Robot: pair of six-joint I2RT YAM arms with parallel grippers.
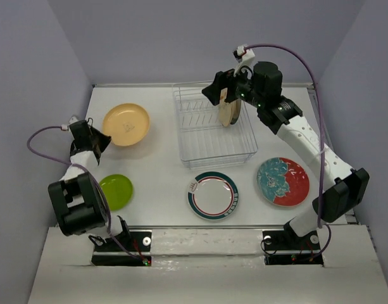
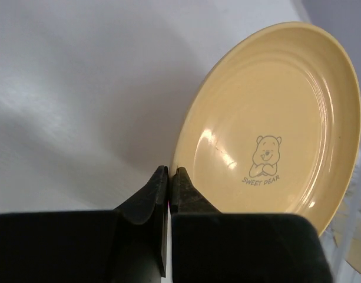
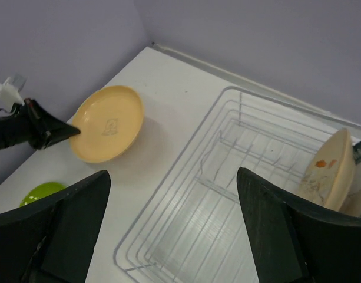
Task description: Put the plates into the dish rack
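Left jaws [image 2: 169, 173] are clenched on the near rim of the orange-tan plate [image 2: 268, 124], at the far left of the worktop [image 1: 162, 171]. From the pinch, the plate's body extends away toward the dish rack [image 1: 179, 123], so the rack lies to your right, past the plate. This arm is the nearer one.

Right jaws [image 3: 171, 177] hang released over the rack, gripping nothing. The cream plate [image 3: 327, 171] stands on edge at the rack's right end, and the tine rows left of it are free.

Judgement: you must lift over the rack's left wall and turn the plate on edge. The worktop between the plate and the rack is bare.
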